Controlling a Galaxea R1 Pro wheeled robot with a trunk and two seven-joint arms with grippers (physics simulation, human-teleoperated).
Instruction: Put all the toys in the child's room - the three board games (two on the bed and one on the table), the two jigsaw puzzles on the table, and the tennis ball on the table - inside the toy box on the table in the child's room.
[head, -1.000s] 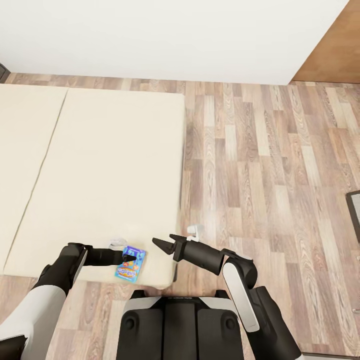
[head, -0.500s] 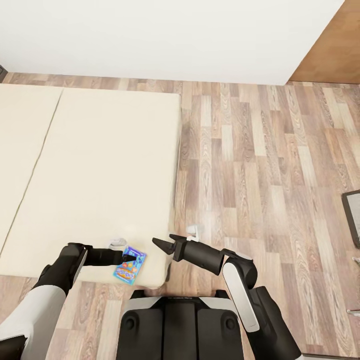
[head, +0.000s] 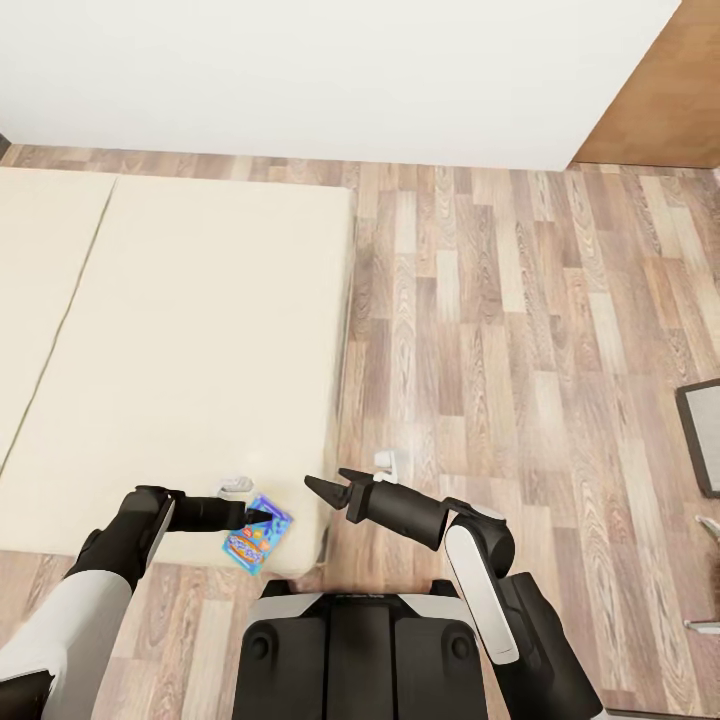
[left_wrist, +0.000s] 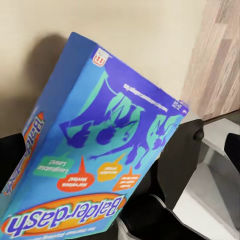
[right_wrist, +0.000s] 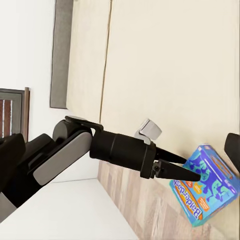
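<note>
**Left tool has the Balderdash box; carry it off the bed**

The blue board game (head: 258, 533) sits low and left of centre in the head view, over the near corner of the bed (head: 180, 330), tilted. Your left tool (head: 258, 518) is pinching it at one edge; the right wrist view shows one dark finger laid across the box face (right_wrist: 210, 182). From these frames I can't tell whether the box is clear of the mattress or resting on it.

How to run this step well:
- It's an edge grip on a flat box, so expect it to swing or slip. Move the base gently and avoid sharp wrist rolls.
- Lift clear of the bed edge before turning away, so the low corner doesn't catch.
- Keep the box flat-ish and close to the trunk in transit.
- Right tool (head: 334, 486) hangs spread and empty, just right of the box, over the bed's corner. Hold it where it can't clip the box.

Toy box isn't in sight from here; judged early in the task.

Legible print, left wrist view (left_wrist: 95, 150): "Balderdash" in blue letters on a yellow-orange oval, upside down. There's a small red logo near a corner and small speech-bubble captions, all too fine to read.
</note>
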